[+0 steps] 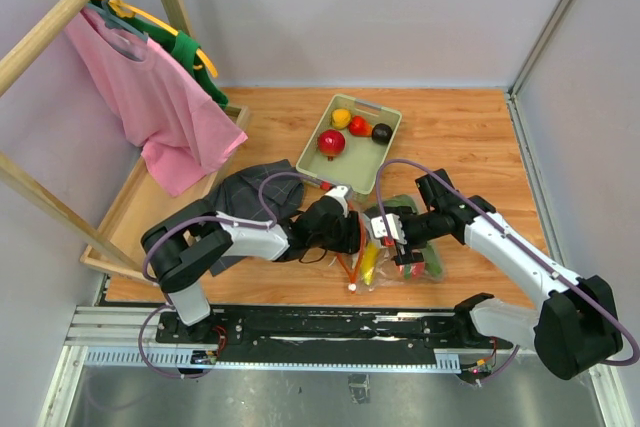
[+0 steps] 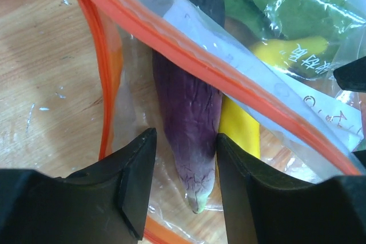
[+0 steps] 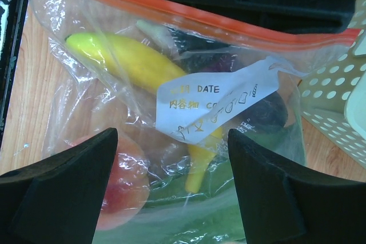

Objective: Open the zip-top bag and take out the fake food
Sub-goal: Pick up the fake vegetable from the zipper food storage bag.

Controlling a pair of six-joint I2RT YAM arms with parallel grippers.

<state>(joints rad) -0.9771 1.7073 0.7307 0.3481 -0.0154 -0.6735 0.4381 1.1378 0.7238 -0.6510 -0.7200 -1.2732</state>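
The zip-top bag (image 1: pixel 398 252) lies on the wooden table in front of the tray, its orange-red zip strip (image 3: pixel 229 27) parted. My left gripper (image 1: pixel 352 235) is open inside the bag mouth. In the left wrist view its jaws (image 2: pixel 184 141) straddle the tip of a dark purple eggplant (image 2: pixel 183 90), with the right finger against it and a gap on the left. A yellow banana (image 3: pixel 131 58) lies beside it. My right gripper (image 1: pixel 392 232) is open over the bag (image 3: pixel 171 141), above the white label (image 3: pixel 217 104), a red fruit (image 3: pixel 123 181) and a green leafy piece (image 3: pixel 189 221).
The pale green tray (image 1: pixel 392 145) behind the bag holds a large red fruit (image 1: pixel 331 142), a yellow one (image 1: pixel 341 118), a small red one (image 1: pixel 358 125) and a dark one (image 1: pixel 381 132). A dark cloth (image 1: pixel 250 197) lies left of the grippers. A pink shirt (image 1: pixel 160 97) hangs on a wooden rack.
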